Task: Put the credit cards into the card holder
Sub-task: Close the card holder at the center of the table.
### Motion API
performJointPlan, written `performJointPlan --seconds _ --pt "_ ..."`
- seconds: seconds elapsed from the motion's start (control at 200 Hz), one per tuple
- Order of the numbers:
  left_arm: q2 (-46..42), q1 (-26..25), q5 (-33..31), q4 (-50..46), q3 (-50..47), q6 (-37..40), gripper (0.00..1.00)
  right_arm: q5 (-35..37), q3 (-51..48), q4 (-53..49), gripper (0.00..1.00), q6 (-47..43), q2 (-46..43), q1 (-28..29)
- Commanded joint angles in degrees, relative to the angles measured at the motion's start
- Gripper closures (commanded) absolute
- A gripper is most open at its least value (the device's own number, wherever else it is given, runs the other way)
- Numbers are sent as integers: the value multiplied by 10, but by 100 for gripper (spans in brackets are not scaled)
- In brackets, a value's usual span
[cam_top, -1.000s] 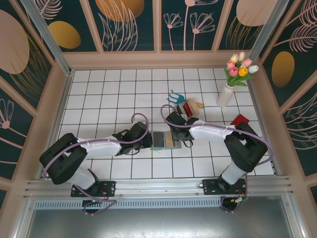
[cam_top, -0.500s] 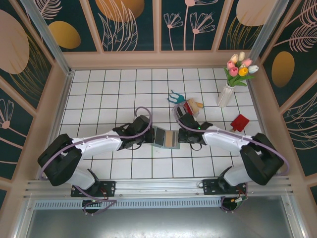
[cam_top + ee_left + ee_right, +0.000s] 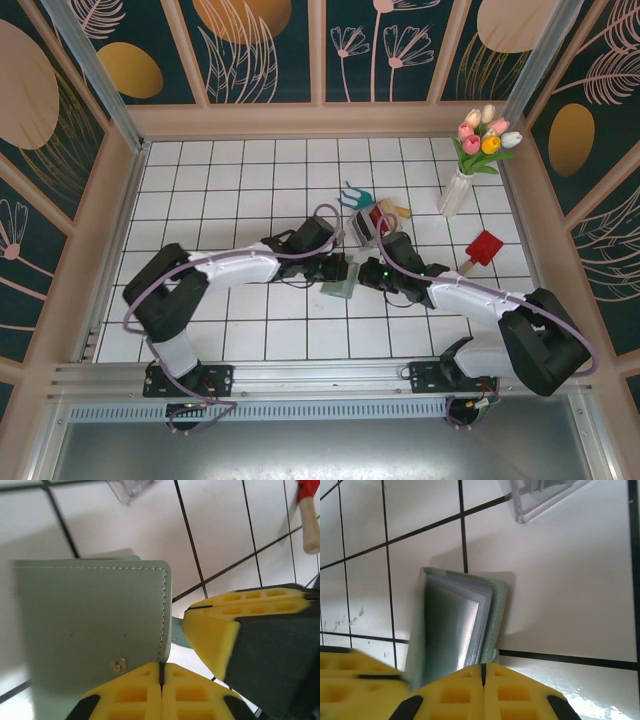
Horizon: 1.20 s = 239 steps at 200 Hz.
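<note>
The sage-green card holder point(image 3: 340, 287) stands half-folded on the tiles between both grippers. In the left wrist view its outer cover point(image 3: 90, 620) with a metal snap fills the left side, and my left gripper point(image 3: 161, 677) is shut on the cover's lower edge. In the right wrist view the card holder point(image 3: 455, 625) shows clear inner sleeves, with my right gripper point(image 3: 483, 680) shut on its right flap. From above, the left gripper point(image 3: 336, 266) and right gripper point(image 3: 368, 275) almost touch. A red credit card point(image 3: 378, 218) stands in a clear rack just behind.
The clear rack point(image 3: 545, 500) sits close behind the card holder. A red trowel point(image 3: 483, 247) lies to the right, a white vase of tulips point(image 3: 458, 190) at the back right, and a teal fork-like tool point(image 3: 350, 195) behind the rack.
The left gripper carried its half of the card holder to the right. It was spread open flat before; now it is folded nearly together. The right gripper closed about a second ago.
</note>
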Motion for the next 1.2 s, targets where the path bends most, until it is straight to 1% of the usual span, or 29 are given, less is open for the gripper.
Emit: performJointPlan --seconds 0.0,0.03,0.085,0.155,0.18,0.215,0.27,0.3,0.325,0.4,0.43,0.485,0.57,0.681,0.776,0.946,1.036,1.066,1.191 --pt "33 -11 65 63 -1 -38 81 5 -14 24 95 24 -26 -10" --pt "35 -11 74 86 -8 -49 80 5 -16 24 94 24 -28 -12" --pt "39 -11 74 112 -17 -63 68 7 -16 19 94 24 -30 -16" --pt "46 -11 72 109 -17 -69 65 10 -15 15 94 22 -29 -20" --pt "41 -11 71 114 -21 -72 63 9 -14 14 94 21 -28 -22" --pt "27 -11 65 123 -28 -78 63 7 -11 11 94 19 -26 -24" --pt "-20 -11 39 142 -60 -84 61 11 -6 2 94 12 -23 -25" --pt "-49 -10 17 142 -72 -83 56 15 -2 -3 94 7 -21 -26" --pt "-74 -10 -3 129 -78 -75 53 16 0 -7 94 2 -20 -27" --pt "-123 -8 -80 70 -79 -42 47 16 5 -12 95 -14 -15 -31" --pt "-137 -6 -105 50 -81 -34 46 15 7 -14 95 -19 -11 -33" --pt "-154 2 -133 24 -89 -27 45 15 13 -21 95 -27 -5 -36" --pt "-165 18 -158 1 -106 -29 45 13 21 -26 95 -38 3 -36" --pt "-142 28 -147 3 -111 -26 48 16 26 -30 95 -41 4 -37" --pt "-106 28 -104 19 -95 -14 50 14 29 -31 95 -41 3 -37" --pt "-55 27 -66 21 -70 4 49 14 29 -33 95 -39 3 -38" --pt "-47 28 -44 35 -68 3 48 12 29 -32 95 -39 3 -38" --pt "-26 28 -41 37 -67 1 48 13 29 -33 95 -39 2 -38" --pt "-9 23 -36 54 -60 -6 47 14 29 -33 95 -39 2 -38"
